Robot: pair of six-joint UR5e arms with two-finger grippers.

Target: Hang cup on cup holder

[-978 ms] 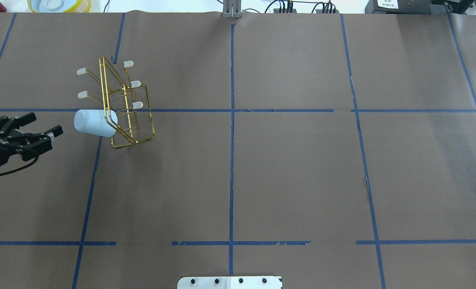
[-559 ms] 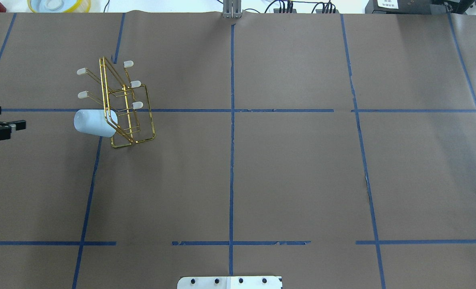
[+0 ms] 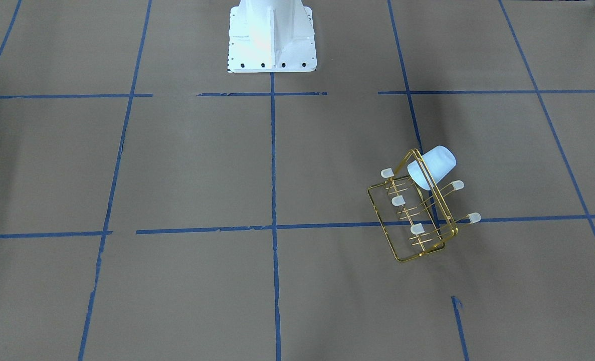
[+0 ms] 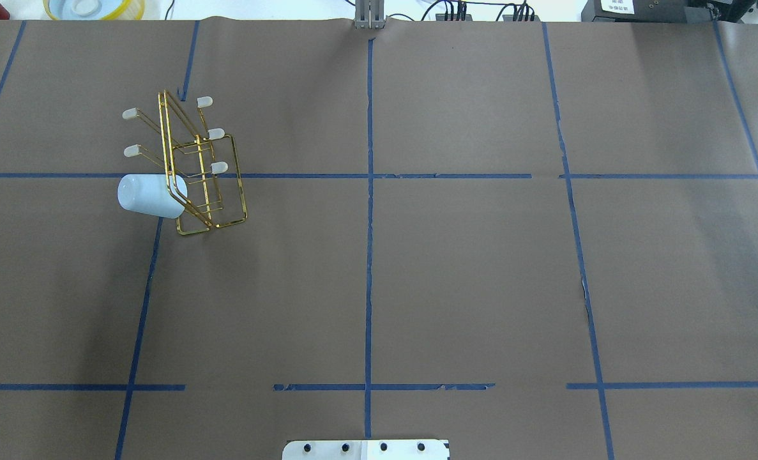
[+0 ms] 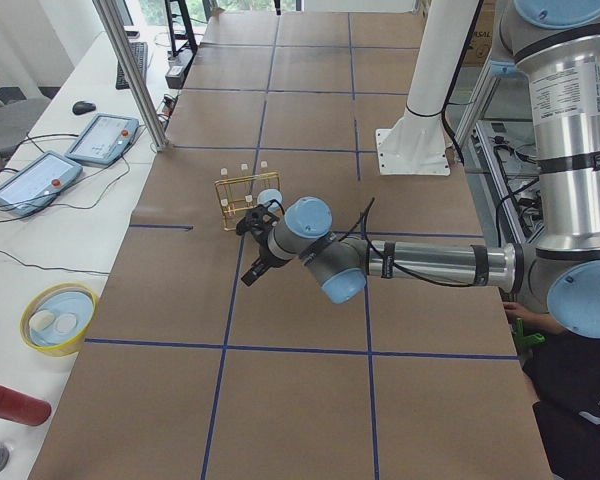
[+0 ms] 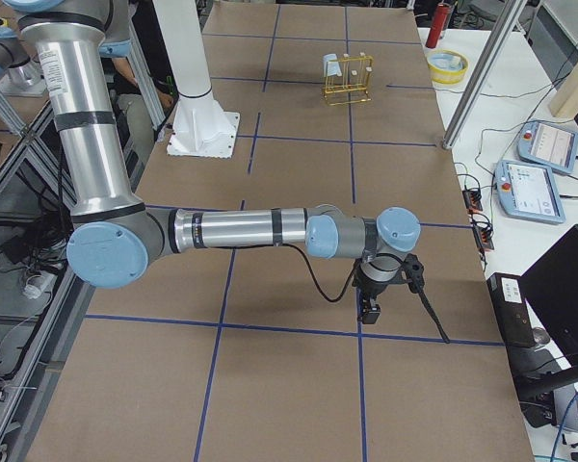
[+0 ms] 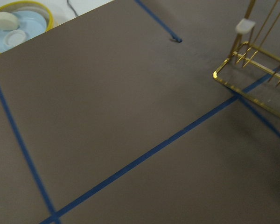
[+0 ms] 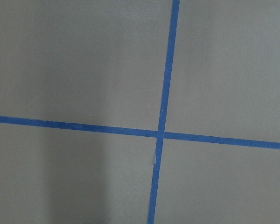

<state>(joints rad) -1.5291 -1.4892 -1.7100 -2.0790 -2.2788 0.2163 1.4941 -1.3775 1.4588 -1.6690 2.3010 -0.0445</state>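
The pale blue-white cup (image 4: pixel 151 196) sits tilted on the left side of the gold wire cup holder (image 4: pixel 228 174), rim against the frame, closed base pointing away from it. The prong under it is hidden. Both show in the front view, cup (image 3: pixel 435 165) and holder (image 3: pixel 394 243). Several other capped prongs are bare. My left gripper (image 5: pixel 255 250) is off the table's left end, apart from the cup (image 5: pixel 270 198); it is open. My right gripper (image 6: pixel 371 306) hangs far off near the table's right end; it is open.
A yellow-rimmed bowl (image 4: pixel 94 7) stands beyond the back left corner, also in the left wrist view (image 7: pixel 18 21). A red cylinder (image 5: pixel 15 403) lies on the side bench. A white post stands at the middle of the front edge. A metal post (image 5: pixel 140 80) rises at the far edge.
My left gripper, open beside the cup a second ago, has drawn back to the left and out of the overhead view. The cup and the holder have not moved.
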